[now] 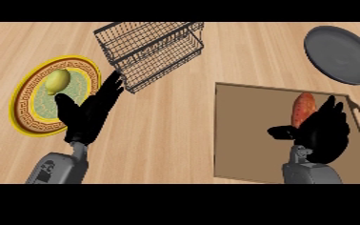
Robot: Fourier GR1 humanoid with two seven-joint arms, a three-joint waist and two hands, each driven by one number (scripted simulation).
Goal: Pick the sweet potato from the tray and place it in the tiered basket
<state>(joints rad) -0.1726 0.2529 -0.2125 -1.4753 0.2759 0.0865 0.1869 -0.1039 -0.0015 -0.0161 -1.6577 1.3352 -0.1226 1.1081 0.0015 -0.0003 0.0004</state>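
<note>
- A robot's right hand [320, 128] hovers over the sweet potato [303, 108] at about 4 o'clock in the head view, fingers spread and released, thumb out to the side; nothing is grasped.
- The sweet potato lies on the brown tray [246, 138], its orange body pointing toward 12 o'clock, the lower end hidden behind the hand.
- The tiered basket [151, 50], a black wire rack, stands tilted at about 11 o'clock, well apart from the tray.
- The left hand [88, 112] rests open at 8 o'clock, fingertips near the basket's lower corner and the edge of a patterned plate [28, 100] carrying a lemon [57, 80].
- Risk: the tapered potato could roll or slip out if the fingers close off-centre, as only its upper part shows beyond the palm.
- Risk: the carry toward 11 o'clock ends near the left hand's fingertips; a low path could knock the wire rim or that hand.
- The tabletop [183, 138] is pale wood grain; a dark grey plate [337, 52] sits at 2 o'clock. No more of the room shows.
</note>
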